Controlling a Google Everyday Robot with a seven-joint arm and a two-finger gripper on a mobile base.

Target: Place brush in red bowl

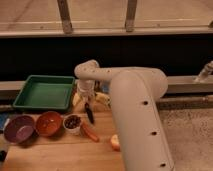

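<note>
The brush (89,113) is a slim dark stick seen against the wooden table, pointing from the gripper toward me. My gripper (86,96) hangs at the end of the white arm directly over the brush's far end, partly open, and I cannot tell whether it touches the brush. The red bowl (48,123) sits to the left of the brush, near the table's front, with the white cup between them.
A purple bowl (19,128) stands left of the red bowl. A white cup (73,122) with dark contents sits between red bowl and brush. An orange stick (90,132) lies in front. A green tray (45,92) stands at back left, yellow fruit (102,98) by the gripper.
</note>
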